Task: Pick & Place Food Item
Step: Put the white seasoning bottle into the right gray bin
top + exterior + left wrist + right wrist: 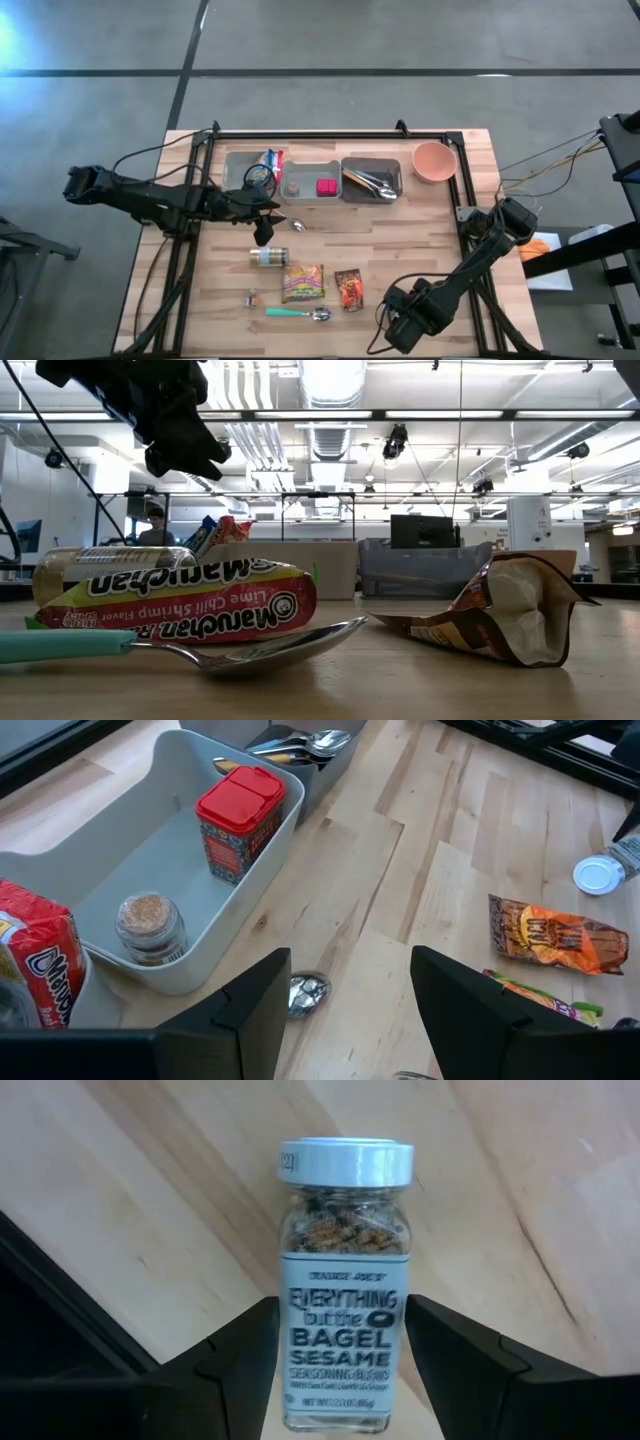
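While the left gripper hangs over the table just in front of the middle bin, its fingers stand apart with nothing between them. In front of it lie a jar on its side, a ramen packet, an orange snack bag and a teal-handled spoon. Farther right, the right gripper sits at the table's near edge with its fingers clamped on a seasoning jar, which lies on its side between them.

Seasoning jar on its side between gripper fingers
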`<move>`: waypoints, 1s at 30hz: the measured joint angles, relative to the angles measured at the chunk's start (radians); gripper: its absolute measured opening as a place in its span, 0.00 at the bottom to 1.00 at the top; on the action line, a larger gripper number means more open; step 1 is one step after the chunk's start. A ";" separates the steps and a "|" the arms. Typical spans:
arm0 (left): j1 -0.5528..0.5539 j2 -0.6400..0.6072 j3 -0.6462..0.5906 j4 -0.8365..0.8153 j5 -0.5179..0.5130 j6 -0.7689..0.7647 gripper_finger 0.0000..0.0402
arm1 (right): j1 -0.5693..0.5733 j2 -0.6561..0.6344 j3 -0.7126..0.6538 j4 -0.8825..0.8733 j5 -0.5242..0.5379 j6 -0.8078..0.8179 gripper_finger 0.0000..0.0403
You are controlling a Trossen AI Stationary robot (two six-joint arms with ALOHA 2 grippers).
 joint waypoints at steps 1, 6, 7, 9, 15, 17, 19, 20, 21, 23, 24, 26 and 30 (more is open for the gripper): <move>0.000 0.000 0.000 0.000 0.000 0.000 0.53 | 0.000 0.000 -0.006 0.010 0.000 0.002 0.53; 0.000 0.000 0.000 0.000 0.000 0.000 0.53 | 0.000 -0.001 -0.033 0.042 0.001 0.009 0.53; 0.000 0.000 0.000 0.000 0.000 0.000 0.53 | 0.000 -0.002 -0.039 0.049 0.001 0.011 0.53; 0.000 0.000 0.000 0.000 0.000 0.000 0.53 | 0.000 -0.003 -0.048 0.051 0.003 0.024 0.53; 0.000 0.000 0.000 0.000 0.000 0.000 0.53 | 0.000 -0.003 -0.059 0.051 0.003 0.050 0.53; 0.000 0.000 0.000 0.000 0.000 0.000 0.53 | 0.000 -0.003 -0.061 0.051 0.003 0.047 0.53; 0.000 0.000 0.000 0.000 0.000 0.000 0.53 | 0.000 -0.003 -0.069 0.059 0.003 0.046 0.53; 0.000 0.000 0.000 0.000 0.000 -0.001 0.53 | 0.000 -0.003 -0.072 0.062 0.003 0.041 0.53; 0.000 0.000 0.000 0.000 0.000 -0.001 0.53 | 0.000 -0.003 -0.076 0.067 0.002 0.032 0.53; 0.000 0.000 0.000 0.000 0.000 -0.001 0.53 | 0.000 -0.005 -0.084 0.085 0.001 0.020 0.53; 0.000 0.000 0.000 0.000 0.000 -0.001 0.53 | 0.000 -0.005 -0.088 0.092 0.001 0.015 0.53; 0.000 0.000 0.000 0.000 0.000 -0.001 0.53 | 0.000 -0.005 -0.090 0.096 0.002 0.009 0.53; 0.000 0.000 0.000 -0.001 0.000 -0.001 0.53 | 0.000 -0.003 -0.101 0.106 0.002 -0.006 0.53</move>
